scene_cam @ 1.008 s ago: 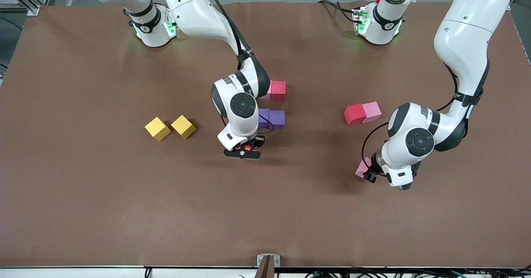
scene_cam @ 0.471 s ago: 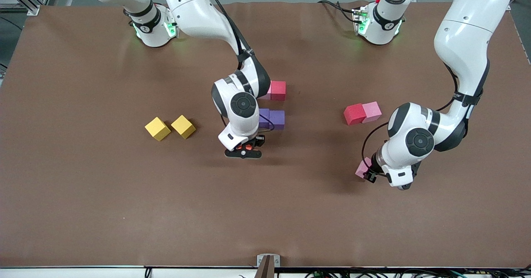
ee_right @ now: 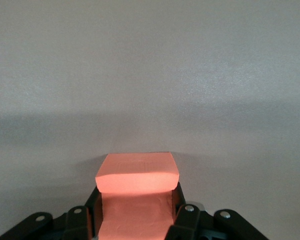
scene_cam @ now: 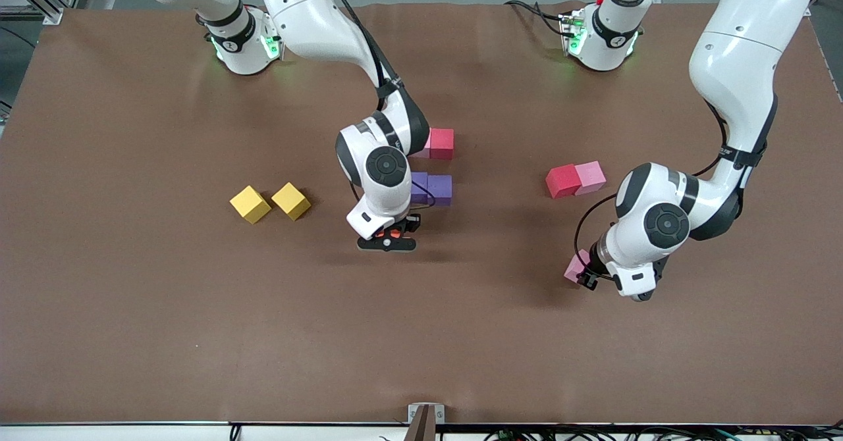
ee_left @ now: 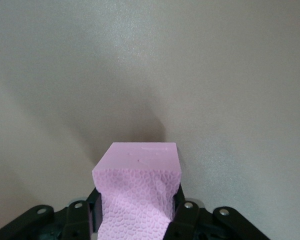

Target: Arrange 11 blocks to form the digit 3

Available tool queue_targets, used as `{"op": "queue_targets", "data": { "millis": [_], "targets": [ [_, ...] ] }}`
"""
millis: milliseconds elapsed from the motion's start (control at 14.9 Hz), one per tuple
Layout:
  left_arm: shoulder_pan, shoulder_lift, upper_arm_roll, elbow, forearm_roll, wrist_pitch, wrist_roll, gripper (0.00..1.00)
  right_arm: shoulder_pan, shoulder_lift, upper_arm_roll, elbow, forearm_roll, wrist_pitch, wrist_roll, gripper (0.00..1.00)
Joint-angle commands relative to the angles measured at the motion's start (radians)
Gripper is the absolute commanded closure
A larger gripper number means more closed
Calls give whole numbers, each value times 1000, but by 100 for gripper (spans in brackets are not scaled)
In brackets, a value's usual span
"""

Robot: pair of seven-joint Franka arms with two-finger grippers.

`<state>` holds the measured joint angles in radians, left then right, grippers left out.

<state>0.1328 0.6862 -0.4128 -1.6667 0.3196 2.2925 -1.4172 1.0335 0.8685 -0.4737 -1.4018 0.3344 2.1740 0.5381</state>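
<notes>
My left gripper point(ee_left: 136, 220) clamps a pink foam cube point(ee_left: 137, 192), its pebbled face squashed inward, low over bare brown table point(scene_cam: 132, 322). My right gripper point(ee_right: 135, 220) pinches a smooth orange cube point(ee_right: 136, 192) just beside two touching purple cubes point(scene_cam: 433, 189).

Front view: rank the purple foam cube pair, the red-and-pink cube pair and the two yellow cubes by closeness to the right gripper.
From the right gripper, jaws shut on an orange foam cube:
1. Purple foam cube pair, just beside the gripper, farther from the camera.
2. Two yellow foam cubes, toward the right arm's end.
3. Red-and-pink cube pair, toward the left arm's end.
</notes>
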Motion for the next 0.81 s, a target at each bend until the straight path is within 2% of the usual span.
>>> {"op": "queue_targets", "data": {
  "millis": [0, 739],
  "targets": [
    [4, 7, -3, 12, -11, -7, 4, 67, 14, -32, -5, -56, -8, -5, -18, 100],
    [4, 12, -3, 13, -10, -5, 9, 67, 10, -32, -14, -52, -6, -22, -12, 97]
  ]
}}
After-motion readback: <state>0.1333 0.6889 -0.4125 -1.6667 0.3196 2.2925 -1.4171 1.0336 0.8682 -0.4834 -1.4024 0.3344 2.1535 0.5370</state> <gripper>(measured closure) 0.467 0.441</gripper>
